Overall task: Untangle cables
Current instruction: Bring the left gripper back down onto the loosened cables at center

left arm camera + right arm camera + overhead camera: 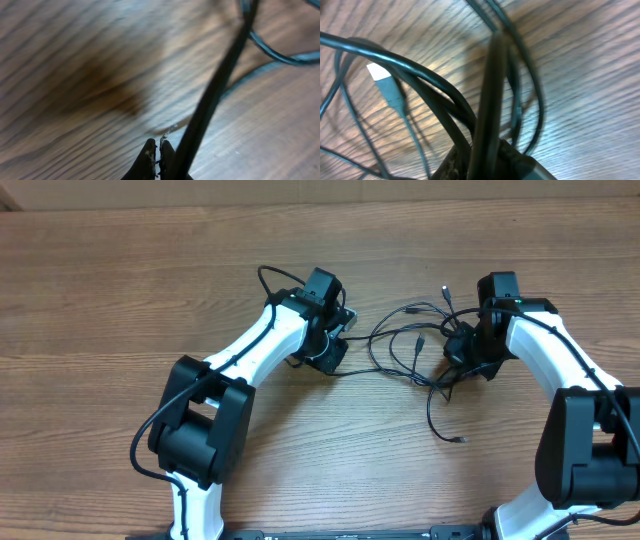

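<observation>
On the wooden table, black cables sprawl between two arms — left gripper pinched shut beside one strand, right gripper clamping a tangled bunch.

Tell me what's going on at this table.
Two robot arms are working on a tangle of thin black cables on the wooden table. The right gripper is shut on a bunch of the cables at the tangle's right side. The left gripper is shut at the left side, with one of them running right beside its tips; whether it is pinched is unclear. The loops are not yet separated.
</observation>
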Available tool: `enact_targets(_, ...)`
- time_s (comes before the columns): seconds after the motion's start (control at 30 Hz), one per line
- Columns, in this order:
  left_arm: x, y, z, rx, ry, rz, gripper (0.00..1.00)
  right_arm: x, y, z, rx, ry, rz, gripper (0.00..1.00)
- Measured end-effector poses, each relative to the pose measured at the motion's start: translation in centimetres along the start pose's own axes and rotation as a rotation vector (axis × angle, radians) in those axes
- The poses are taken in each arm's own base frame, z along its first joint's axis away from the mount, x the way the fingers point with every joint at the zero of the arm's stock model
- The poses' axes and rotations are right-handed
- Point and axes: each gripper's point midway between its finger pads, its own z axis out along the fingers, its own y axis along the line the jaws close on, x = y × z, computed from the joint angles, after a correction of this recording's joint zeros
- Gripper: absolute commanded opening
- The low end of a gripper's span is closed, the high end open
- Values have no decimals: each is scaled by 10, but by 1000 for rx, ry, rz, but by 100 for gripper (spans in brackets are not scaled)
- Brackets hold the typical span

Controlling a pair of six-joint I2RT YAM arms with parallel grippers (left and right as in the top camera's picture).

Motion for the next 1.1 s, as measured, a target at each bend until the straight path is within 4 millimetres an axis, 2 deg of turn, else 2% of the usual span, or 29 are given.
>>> enact_targets(0.07,1,17,-2,-53,2,-72,4,-1,-5,0,30,-10,0,11)
enact_targets(0.17,7,54,-8,-112,7,-220,4,-3,-8,0,47,-23,0,11)
enact_targets(0.27,19,100,-18,-147,10,-390,4,-3,-8,0,52,-26,-5,11)
enact_targets(0.33,31,138,-27,-171,6,-526,4,-2,-7,0,53,-25,-6,11)
enact_targets(0.4,50,179,-37,-194,1,-673,4,-4,-10,0,67,-36,-5,11)
enact_targets(0.43,55,187,-39,-201,0,-703,4,-5,-11,0,71,-40,-5,11)
enact_targets(0.5,81,222,-45,-217,2,-846,4,-7,-12,0,78,-48,-5,11)
enact_targets(0.57,101,242,-48,-222,6,-949,4,-8,-13,0,85,-56,-5,11)
enact_targets(0.63,129,266,-50,-216,4,-1084,4,-8,-17,3,96,-61,-6,11)
enact_targets(0.77,148,292,-57,-140,-63,-1222,4,-9,-18,9,93,-76,-6,12)
enact_targets(0.97,143,291,-56,-87,-95,-1230,4,-7,-22,13,98,-75,-5,15)
enact_targets(1.1,127,278,-51,-75,-97,-1156,8,-8,-20,13,93,-79,-6,18)
